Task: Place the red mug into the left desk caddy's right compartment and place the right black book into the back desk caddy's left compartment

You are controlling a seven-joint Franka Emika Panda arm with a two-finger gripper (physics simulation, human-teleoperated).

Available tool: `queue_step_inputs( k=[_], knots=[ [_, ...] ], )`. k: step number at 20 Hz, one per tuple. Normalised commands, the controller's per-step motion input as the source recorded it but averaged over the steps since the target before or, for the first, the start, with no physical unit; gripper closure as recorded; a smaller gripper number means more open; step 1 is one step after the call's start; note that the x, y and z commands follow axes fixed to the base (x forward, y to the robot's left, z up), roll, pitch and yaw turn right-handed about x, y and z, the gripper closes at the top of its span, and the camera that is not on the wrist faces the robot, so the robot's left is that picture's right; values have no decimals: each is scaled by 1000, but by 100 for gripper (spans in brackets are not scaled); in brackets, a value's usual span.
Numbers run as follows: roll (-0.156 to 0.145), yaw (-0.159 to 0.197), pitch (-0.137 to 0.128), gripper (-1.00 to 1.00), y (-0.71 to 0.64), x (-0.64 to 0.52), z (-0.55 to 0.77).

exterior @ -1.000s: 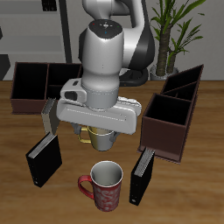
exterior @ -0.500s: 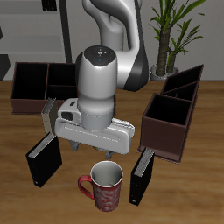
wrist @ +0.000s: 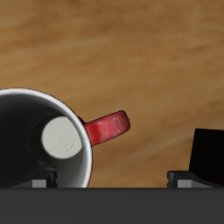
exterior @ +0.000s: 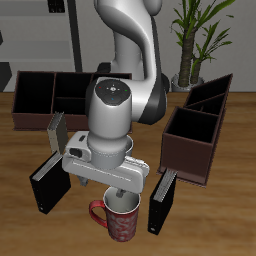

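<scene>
On the wooden table (exterior: 20,215), a potted plant (exterior: 200,30) stands behind.

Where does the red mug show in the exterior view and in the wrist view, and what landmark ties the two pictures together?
Exterior view: the red mug stands near the table's front edge, under the gripper.
Wrist view: the red mug shows from above, white inside, handle pointing right.
Shared landmark: a black book standing beside the mug.

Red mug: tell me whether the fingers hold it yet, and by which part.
Nothing is held. The gripper hangs open just above the red mug; in the wrist view its left finger sits inside the mug's rim and the right one clear beside the mug.
</scene>
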Motion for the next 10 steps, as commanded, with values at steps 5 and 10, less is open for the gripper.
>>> queue_step_inputs(
  k=[5,10],
  knots=[
    [16,-9,62,100,102,-11,-358],
    [19,-9,28,100,64,-88,-133]
  ],
)
